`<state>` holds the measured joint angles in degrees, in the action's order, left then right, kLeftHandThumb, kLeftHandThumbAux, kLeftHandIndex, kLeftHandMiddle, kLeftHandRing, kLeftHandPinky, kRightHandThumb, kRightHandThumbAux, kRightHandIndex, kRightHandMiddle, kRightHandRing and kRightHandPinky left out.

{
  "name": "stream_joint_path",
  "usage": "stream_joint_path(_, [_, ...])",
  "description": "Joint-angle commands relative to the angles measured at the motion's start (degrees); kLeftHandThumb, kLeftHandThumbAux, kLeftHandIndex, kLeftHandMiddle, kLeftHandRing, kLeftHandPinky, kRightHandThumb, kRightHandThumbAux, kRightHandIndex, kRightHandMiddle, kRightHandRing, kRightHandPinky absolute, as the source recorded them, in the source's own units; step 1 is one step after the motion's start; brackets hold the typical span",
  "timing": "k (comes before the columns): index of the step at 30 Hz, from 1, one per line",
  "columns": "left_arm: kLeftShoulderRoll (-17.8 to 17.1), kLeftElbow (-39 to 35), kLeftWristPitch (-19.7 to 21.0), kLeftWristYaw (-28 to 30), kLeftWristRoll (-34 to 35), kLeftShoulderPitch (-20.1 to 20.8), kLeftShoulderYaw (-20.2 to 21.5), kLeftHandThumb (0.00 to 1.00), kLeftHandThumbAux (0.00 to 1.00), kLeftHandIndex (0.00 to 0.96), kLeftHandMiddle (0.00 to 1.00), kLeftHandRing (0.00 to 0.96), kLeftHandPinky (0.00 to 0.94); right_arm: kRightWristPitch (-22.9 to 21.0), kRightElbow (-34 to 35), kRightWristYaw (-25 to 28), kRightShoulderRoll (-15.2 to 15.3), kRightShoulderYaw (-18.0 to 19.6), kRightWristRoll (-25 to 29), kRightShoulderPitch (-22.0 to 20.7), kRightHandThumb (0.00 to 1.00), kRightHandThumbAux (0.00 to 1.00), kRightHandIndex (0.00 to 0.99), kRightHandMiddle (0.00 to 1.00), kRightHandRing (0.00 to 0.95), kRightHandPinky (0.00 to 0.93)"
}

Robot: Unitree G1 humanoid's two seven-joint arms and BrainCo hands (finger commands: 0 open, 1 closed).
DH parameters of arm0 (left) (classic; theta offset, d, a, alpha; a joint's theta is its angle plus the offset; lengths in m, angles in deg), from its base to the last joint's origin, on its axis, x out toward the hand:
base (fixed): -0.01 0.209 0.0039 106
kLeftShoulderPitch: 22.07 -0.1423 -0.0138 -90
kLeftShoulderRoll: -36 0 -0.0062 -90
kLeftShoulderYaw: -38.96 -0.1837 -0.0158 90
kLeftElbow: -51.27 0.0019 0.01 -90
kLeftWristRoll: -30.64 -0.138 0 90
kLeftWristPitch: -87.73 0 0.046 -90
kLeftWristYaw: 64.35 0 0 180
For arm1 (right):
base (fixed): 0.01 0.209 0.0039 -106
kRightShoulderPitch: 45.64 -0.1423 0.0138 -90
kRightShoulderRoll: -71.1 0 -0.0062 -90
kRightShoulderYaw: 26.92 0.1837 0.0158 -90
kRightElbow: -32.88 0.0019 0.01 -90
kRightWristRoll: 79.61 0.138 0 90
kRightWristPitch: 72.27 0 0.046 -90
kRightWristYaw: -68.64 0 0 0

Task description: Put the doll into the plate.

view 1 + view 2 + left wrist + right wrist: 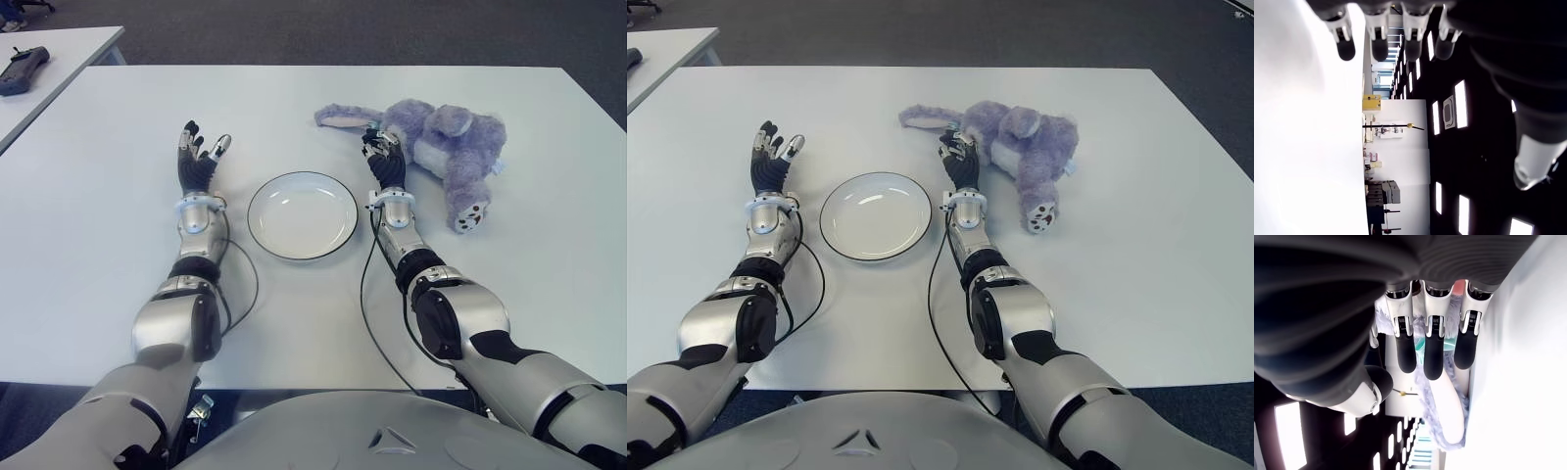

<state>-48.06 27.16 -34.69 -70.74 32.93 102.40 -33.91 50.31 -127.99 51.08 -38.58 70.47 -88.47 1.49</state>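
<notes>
Just right of the plate [302,214], the right hand [385,163] reaches forward with fingers [1433,355] extended and loosely spread — holding nothing, its tips at the edge of the doll [443,145]. That purple plush lies on its side on the white table [118,255], outside the plate, one long ear trailing toward the left. Left of the plate, the left hand [199,162] shows open, fingers spread — empty.

No legible text, labels, brand marks or nos. on any obj. in any view
</notes>
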Motion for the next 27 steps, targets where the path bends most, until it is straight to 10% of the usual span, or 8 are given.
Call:
stream_joint_path(1, [8.5, 9.0, 2.2, 0.2, 0.5, -15.5, -0.3, 0.000, 0.639, 0.026, 0.033, 0.013, 0.022, -4.4, -7.0, -0.4, -1.4, -0.6, -0.9, 12.7, 0.666, 0.752, 0.394, 0.229, 0.252, 0.228])
stream_joint_path(27, [8.5, 9.1, 2.5, 0.1, 0.4, -15.3, -0.4, 0.000, 0.624, 0.020, 0.027, 0.010, 0.015, -4.3, -7.0, 0.2, -1.3, -0.2, -0.4, 12.3, 0.670, 0.751, 0.394, 0.226, 0.246, 0.252])
